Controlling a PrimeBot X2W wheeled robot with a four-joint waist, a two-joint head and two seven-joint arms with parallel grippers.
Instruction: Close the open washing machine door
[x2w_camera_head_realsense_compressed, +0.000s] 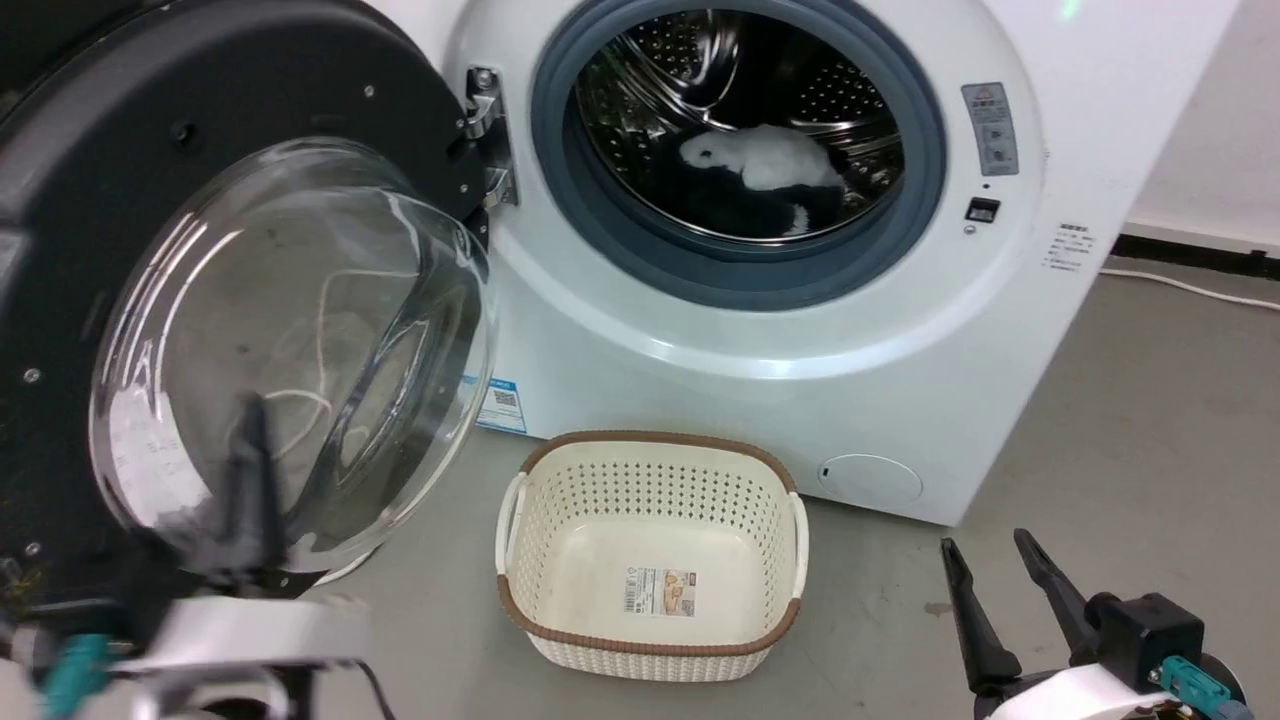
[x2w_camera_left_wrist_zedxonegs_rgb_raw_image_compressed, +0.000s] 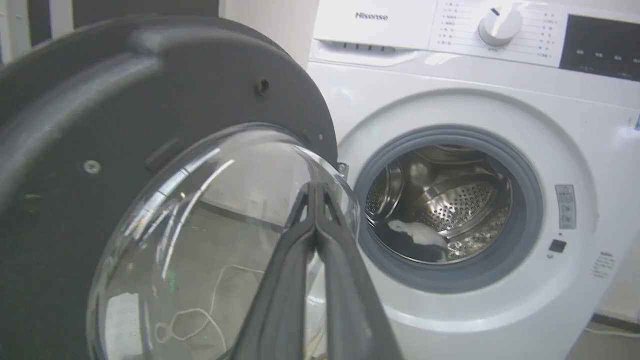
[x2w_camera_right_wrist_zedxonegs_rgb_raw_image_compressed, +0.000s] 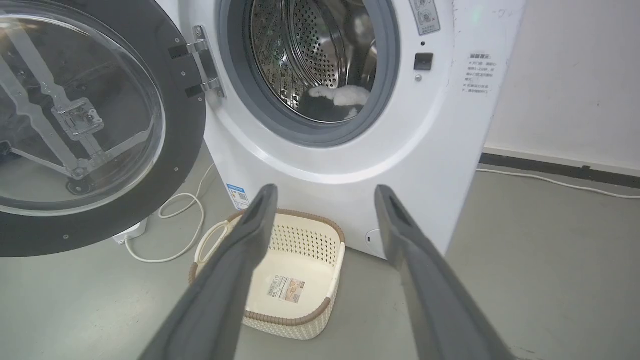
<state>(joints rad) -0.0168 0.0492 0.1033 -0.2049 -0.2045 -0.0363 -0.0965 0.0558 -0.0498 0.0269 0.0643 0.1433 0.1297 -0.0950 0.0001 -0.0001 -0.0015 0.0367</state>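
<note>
At left, washing machine door (x2w_camera_head_realsense_compressed: 270, 330) open, inner face turned outward

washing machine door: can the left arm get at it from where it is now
Probably yes: the left gripper, shut, points at the glass bowl of the washing machine door with nothing between them; whether they touch is unclear.

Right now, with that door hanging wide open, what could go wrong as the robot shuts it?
The shut left gripper points at the washing machine door's smooth bulging glass; pushing there, it might slip off. The door may also swing over the basket standing close below and clip it.
</note>
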